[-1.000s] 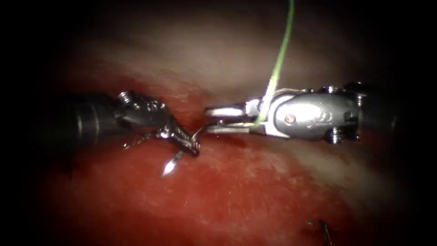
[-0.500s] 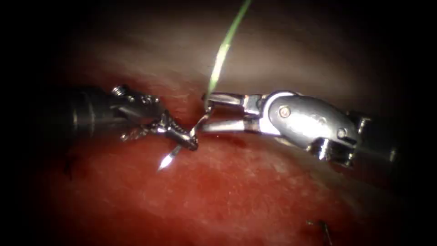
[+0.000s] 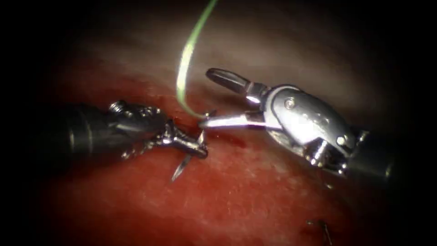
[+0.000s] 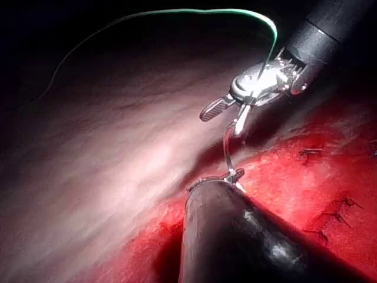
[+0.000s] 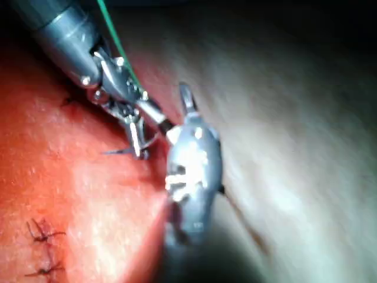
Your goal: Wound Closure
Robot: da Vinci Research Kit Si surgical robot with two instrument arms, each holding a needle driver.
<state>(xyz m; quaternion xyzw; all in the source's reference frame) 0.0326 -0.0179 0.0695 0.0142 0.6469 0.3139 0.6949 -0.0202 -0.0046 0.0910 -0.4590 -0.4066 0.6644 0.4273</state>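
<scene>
Holding the needle (image 3: 186,160) tight near its middle, our left tool (image 3: 196,149) keeps its jaws shut, and the sharp tip points down and to the left, out in the open above the tissue (image 3: 255,196). The needle is not in the tissue now. Our right tool (image 3: 208,98) has its jaws wide open and grips nothing; its lower jaw lies just beside the needle's back end, where the green thread (image 3: 184,73) curls up and away. The thread has swung to the left since a second ago, and the right jaws have spread wider. We see finished stitches (image 5: 41,250) in the right wrist view, so part of the cut is already closed. Red fluid (image 3: 227,136) sits on the tissue between the tools. We judge more stitches are left to do.
</scene>
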